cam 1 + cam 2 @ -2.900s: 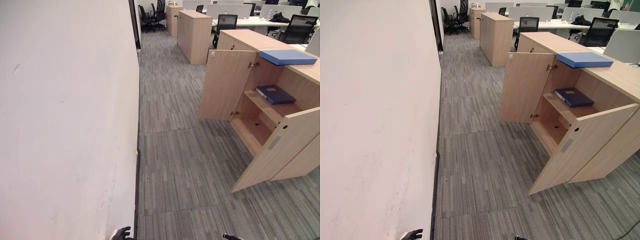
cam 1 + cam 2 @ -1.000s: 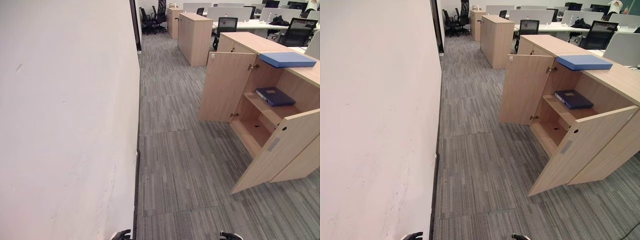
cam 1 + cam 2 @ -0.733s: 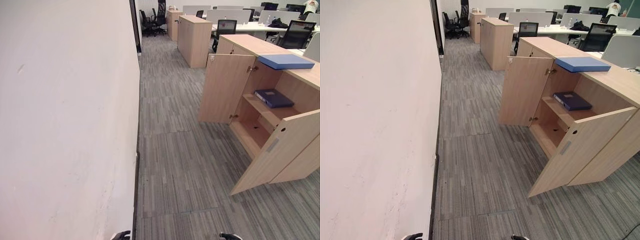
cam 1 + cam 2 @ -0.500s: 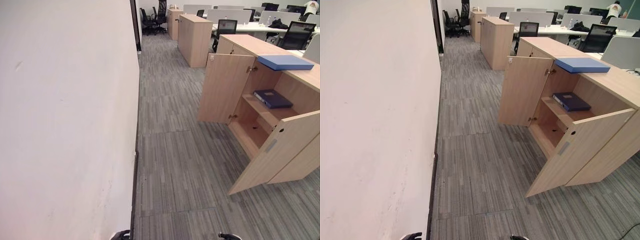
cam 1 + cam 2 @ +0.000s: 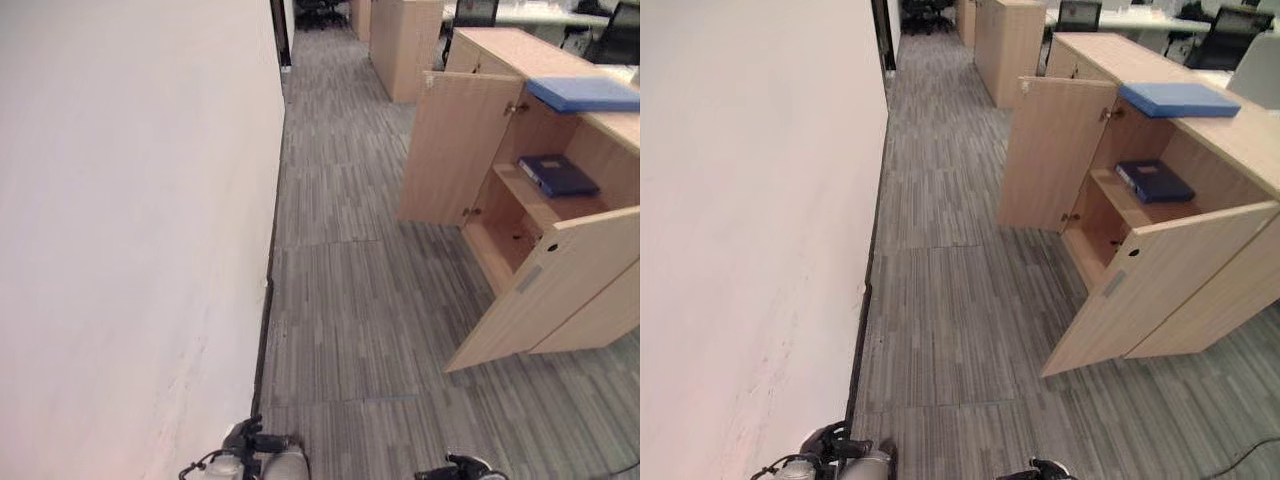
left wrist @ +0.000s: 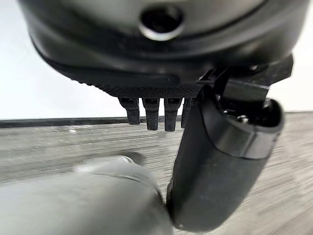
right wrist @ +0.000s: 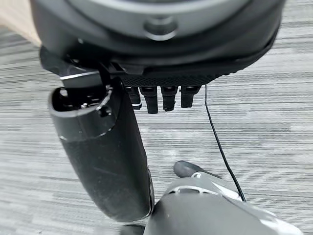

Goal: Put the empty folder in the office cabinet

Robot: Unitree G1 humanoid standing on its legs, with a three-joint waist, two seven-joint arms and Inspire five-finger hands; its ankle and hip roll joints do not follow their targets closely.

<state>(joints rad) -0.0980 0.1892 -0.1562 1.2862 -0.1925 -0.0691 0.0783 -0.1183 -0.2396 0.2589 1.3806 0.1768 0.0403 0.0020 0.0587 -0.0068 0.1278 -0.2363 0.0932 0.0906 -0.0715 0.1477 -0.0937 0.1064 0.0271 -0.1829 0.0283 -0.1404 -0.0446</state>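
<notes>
Wall: a long white face standing across the carpeted aisle from the office cabinet.

Office cabinet: both doors swung open toward the aisle; upper shelf and lower compartment exposed. A dark blue binder lies flat on the upper shelf.

Folder: light blue, lying flat on the cabinet top, directly above the open bay, its long axis running along the top's length.

Left hand: low at the robot's side, well apart from the cabinet, fingers hanging straight, thumb extended, holding nothing.

Right hand: likewise low, fingers straight and relaxed, empty.

Finding: the folder lies ahead and to the right of both hands, above them and far out of reach. The right hand is judged the nearer. An approach toward the cabinet appears necessary before any grasp.
</notes>
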